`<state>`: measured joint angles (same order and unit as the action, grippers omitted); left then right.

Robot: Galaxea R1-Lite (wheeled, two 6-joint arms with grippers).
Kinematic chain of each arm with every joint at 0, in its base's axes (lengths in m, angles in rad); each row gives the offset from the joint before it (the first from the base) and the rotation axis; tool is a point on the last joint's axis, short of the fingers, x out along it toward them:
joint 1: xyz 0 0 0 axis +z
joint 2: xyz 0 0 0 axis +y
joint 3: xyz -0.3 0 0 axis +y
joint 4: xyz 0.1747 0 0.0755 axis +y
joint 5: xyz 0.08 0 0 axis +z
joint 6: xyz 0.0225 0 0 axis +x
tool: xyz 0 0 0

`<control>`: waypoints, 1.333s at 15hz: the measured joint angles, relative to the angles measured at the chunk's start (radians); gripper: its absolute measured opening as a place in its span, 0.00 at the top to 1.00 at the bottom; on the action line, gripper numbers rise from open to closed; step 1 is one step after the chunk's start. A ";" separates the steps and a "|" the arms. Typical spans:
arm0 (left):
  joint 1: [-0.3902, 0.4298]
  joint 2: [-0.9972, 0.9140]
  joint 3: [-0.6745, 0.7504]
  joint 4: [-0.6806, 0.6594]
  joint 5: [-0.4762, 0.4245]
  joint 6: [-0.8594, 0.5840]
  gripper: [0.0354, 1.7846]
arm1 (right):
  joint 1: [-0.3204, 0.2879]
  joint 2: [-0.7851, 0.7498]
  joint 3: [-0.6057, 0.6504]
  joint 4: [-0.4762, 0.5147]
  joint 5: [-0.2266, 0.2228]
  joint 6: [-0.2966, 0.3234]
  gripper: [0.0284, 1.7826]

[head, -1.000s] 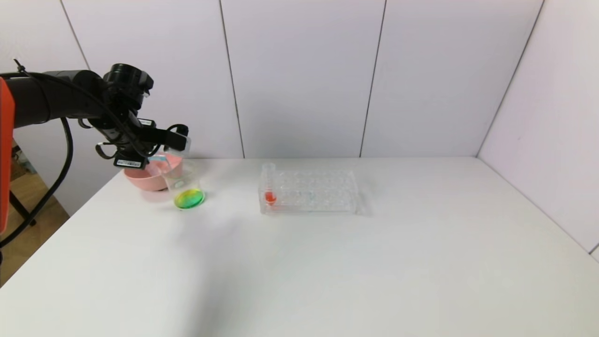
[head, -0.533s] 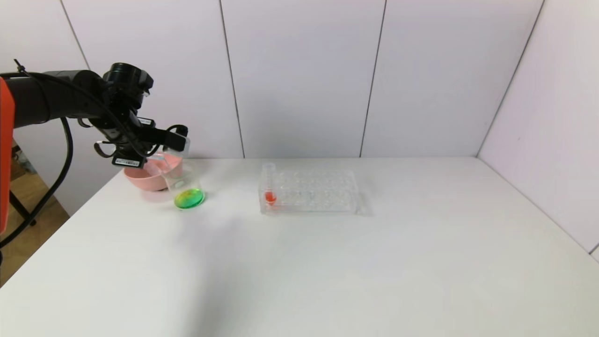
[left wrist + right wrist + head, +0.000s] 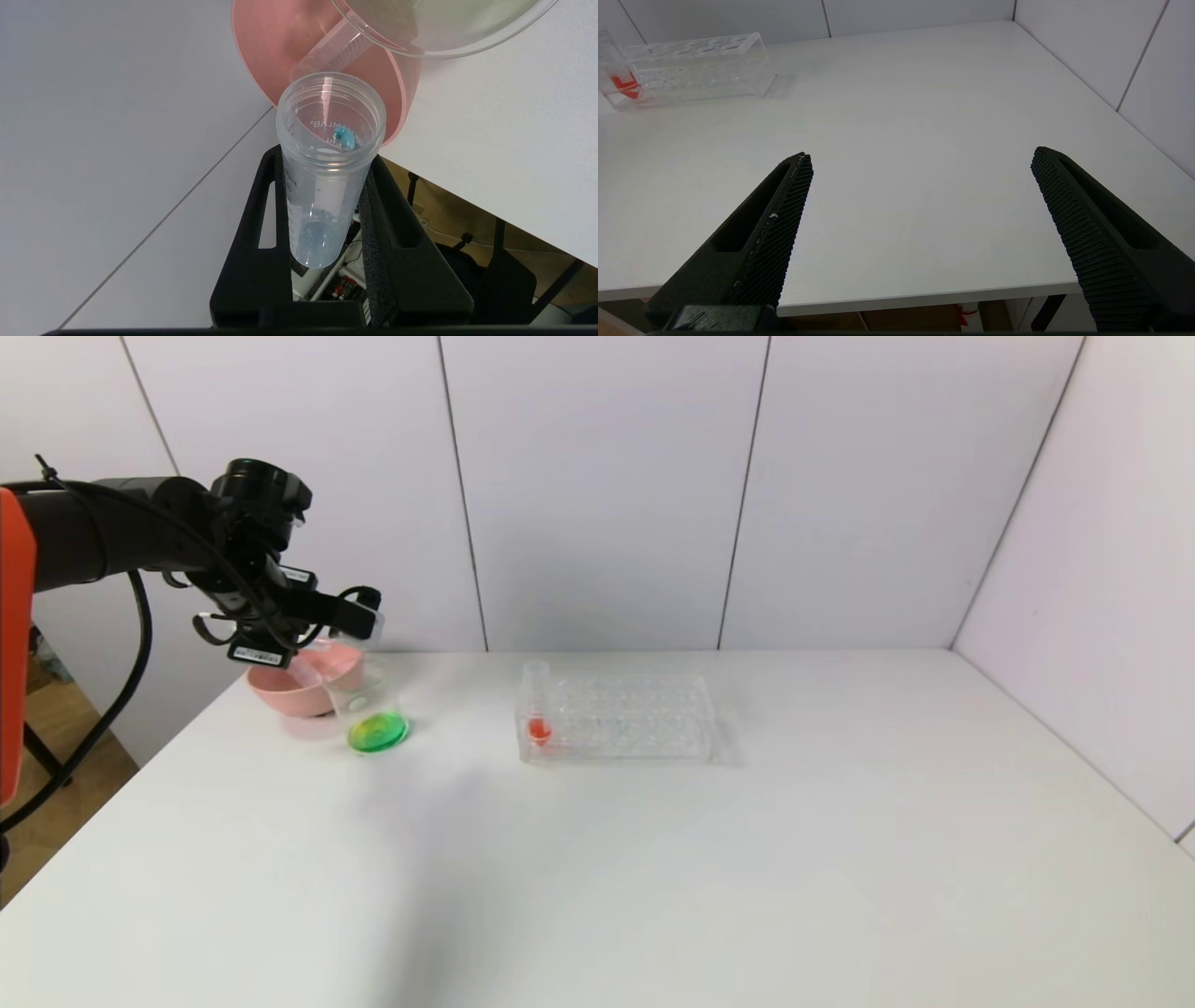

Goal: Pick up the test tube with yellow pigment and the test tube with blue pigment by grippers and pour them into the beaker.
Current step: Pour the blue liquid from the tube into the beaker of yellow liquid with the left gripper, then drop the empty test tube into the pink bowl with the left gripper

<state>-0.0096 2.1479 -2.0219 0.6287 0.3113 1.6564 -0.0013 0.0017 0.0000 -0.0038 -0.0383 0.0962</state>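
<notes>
My left gripper (image 3: 362, 616) is shut on the test tube with blue pigment (image 3: 327, 154) and holds it tilted, mouth toward the beaker (image 3: 366, 702) and just above its rim. The tube is nearly empty, with a blue drop (image 3: 345, 137) at its mouth. The beaker stands at the table's far left with green liquid (image 3: 378, 732) in its bottom. Its rim shows in the left wrist view (image 3: 444, 46). No tube with yellow liquid is in view. My right gripper (image 3: 922, 158) is open and empty over the table's front edge.
A pink bowl (image 3: 285, 689) stands behind the beaker, with an empty clear tube (image 3: 334, 51) lying in it. A clear tube rack (image 3: 625, 719) stands mid-table, holding a red-liquid tube (image 3: 537, 705) at its left end. Walls close the back and right.
My left gripper has shifted slightly to the right with the tube in it. Beaker, bowl and rack have not moved.
</notes>
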 joint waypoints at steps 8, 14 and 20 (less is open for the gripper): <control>0.000 -0.010 0.001 -0.012 -0.033 -0.088 0.77 | 0.000 0.000 0.000 0.000 0.000 0.000 0.04; 0.046 -0.058 0.029 -0.015 -0.361 -0.673 0.77 | 0.000 0.000 0.000 0.000 0.000 0.000 0.04; 0.086 -0.113 0.127 -0.310 -0.491 -1.334 0.77 | 0.000 0.000 0.000 0.000 0.000 0.000 0.04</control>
<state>0.0768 2.0353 -1.8949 0.3185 -0.1794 0.3221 -0.0013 0.0017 0.0000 -0.0038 -0.0383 0.0962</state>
